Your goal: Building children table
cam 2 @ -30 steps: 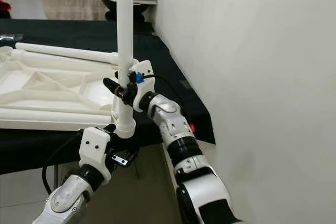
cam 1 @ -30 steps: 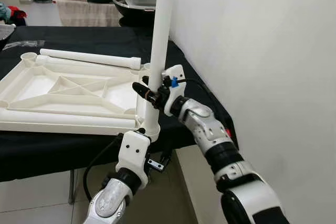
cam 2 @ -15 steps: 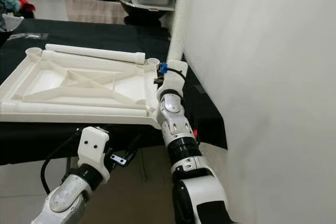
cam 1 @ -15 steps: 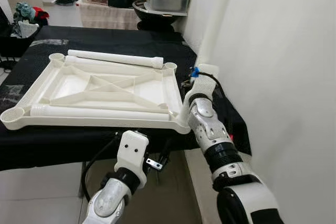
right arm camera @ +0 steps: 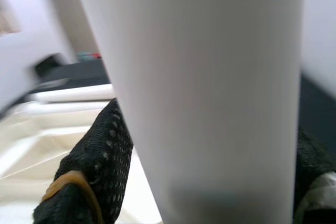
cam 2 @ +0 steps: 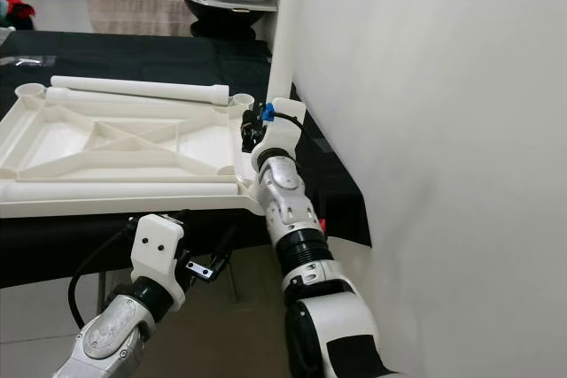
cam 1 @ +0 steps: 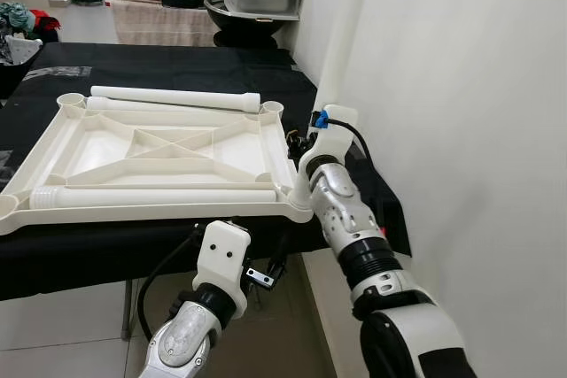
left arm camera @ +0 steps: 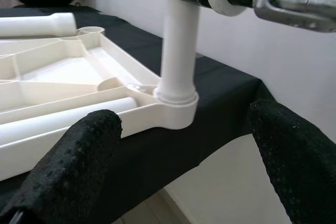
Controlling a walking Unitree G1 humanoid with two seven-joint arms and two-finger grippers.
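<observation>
Right end effector [right arm camera: 210,145] pinching upright leg [cam 1: 341,42] | left end effector [left arm camera: 184,182] spread, idle | leg likely light, stiff, smooth; grip low near tabletop [cam 1: 53,143] socket

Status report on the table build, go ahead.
Right gripper shut on upright white plastic leg tube, seated in corner socket of upturned white tabletop. Left gripper open, below table edge. Wall close beside tube.

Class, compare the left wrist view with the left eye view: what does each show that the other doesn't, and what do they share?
Left wrist view: the upright leg's base seated in the tabletop's corner socket, between the open left gripper.
Left eye view: the whole upturned tabletop, three loose legs lying on it, and the right gripper shut on the upright leg.
Shared: upright leg, tabletop, black cloth.
</observation>
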